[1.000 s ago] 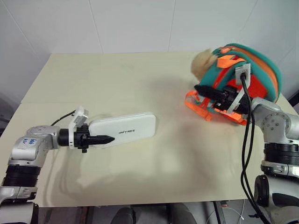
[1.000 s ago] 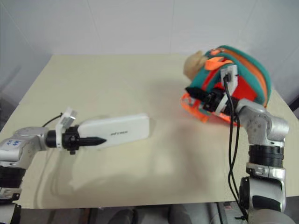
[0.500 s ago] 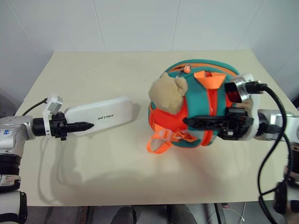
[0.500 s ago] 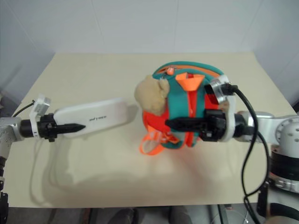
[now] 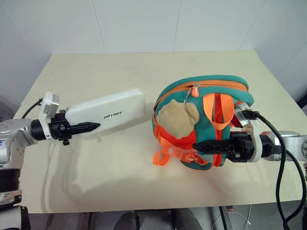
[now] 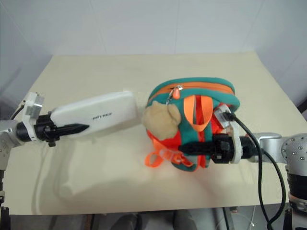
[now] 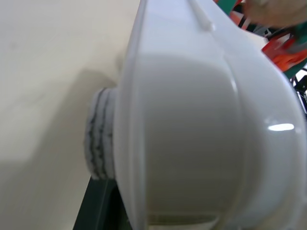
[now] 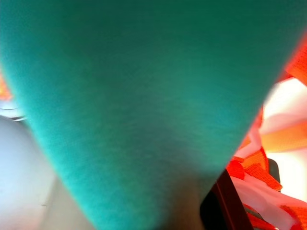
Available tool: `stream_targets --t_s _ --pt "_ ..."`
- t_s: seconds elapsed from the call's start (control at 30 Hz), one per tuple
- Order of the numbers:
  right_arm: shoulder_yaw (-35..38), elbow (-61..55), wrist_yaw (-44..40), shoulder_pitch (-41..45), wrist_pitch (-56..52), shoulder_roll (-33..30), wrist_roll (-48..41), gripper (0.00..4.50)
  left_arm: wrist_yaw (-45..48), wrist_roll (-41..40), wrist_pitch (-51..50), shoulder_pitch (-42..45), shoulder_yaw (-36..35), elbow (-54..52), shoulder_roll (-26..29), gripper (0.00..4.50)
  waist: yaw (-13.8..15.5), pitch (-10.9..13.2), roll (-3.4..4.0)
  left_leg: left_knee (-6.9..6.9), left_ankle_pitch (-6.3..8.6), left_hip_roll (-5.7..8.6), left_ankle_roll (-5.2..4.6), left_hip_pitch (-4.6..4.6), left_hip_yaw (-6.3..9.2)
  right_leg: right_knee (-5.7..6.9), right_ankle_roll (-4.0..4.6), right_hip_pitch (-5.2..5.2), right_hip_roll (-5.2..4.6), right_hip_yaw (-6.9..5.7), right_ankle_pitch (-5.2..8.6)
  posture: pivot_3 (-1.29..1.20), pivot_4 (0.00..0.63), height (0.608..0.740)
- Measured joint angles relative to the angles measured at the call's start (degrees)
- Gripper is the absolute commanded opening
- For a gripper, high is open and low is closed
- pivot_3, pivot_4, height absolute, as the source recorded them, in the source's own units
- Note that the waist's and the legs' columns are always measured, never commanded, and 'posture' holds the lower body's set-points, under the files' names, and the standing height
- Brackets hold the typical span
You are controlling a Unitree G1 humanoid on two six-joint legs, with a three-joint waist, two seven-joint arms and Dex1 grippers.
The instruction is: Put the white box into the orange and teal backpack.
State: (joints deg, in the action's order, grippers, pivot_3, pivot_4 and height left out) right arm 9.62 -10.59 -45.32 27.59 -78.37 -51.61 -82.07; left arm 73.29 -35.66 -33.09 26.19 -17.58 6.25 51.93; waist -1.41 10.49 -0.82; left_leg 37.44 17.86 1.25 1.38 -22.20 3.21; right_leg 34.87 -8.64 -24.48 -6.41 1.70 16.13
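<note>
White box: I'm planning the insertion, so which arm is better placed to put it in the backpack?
Left. The left gripper holds the white box, aimed at the orange and teal backpack; the right gripper grips the backpack's teal fabric.

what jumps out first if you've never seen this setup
The bright orange and teal backpack stands right of the table's middle, a tan plush toy hanging on its front and the right gripper shut on its teal fabric. To its left, the left gripper holds the long white box off the table, its far end pointing at the backpack.
</note>
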Motion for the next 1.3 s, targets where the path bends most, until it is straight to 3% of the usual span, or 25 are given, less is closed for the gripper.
stream_targets --t_s 0.3,0.6,0.9,1.3 --pt "-4.8 1.9 -8.5 -0.4 5.3 0.2 11.9 0.55 -1.7 -7.9 -5.9 6.5 -2.4 -7.3 0.1 1.29 0.0 0.0 -0.03 0.11 0.0 0.01 0.0 0.0 -0.38 0.07 -0.01 0.01 0.01 0.01 -0.01 0.0 0.15 0.74" --pt "-5.8 2.0 -10.4 -0.4 7.2 2.8 16.5 0.55 0.3 -9.6 -7.4 14.7 5.5 -7.9 -2.2 1.29 -0.2 0.0 -0.05 0.32 0.0 -0.02 0.01 0.02 -0.43 0.22 -0.02 0.05 0.11 0.08 -0.03 0.0 0.15 0.74" --pt "-4.3 1.2 -9.2 -0.6 6.5 4.0 16.3 0.55 4.6 -0.5 6.2 22.5 12.0 1.7 -5.1 1.29 0.1 0.0 -0.1 0.47 -0.09 -0.03 0.17 0.0 -0.43 0.23 -0.04 0.08 0.14 0.07 -0.05 0.0 0.15 0.74" --pt "-0.3 -0.4 -3.6 5.3 1.8 4.9 8.8 0.55 9.7 9.7 22.1 34.1 15.4 17.6 -6.4 1.29 0.1 0.0 -0.15 0.56 0.02 -0.02 -0.04 -0.02 -0.44 0.25 -0.09 0.11 0.14 0.08 -0.11 0.0 0.15 0.74"
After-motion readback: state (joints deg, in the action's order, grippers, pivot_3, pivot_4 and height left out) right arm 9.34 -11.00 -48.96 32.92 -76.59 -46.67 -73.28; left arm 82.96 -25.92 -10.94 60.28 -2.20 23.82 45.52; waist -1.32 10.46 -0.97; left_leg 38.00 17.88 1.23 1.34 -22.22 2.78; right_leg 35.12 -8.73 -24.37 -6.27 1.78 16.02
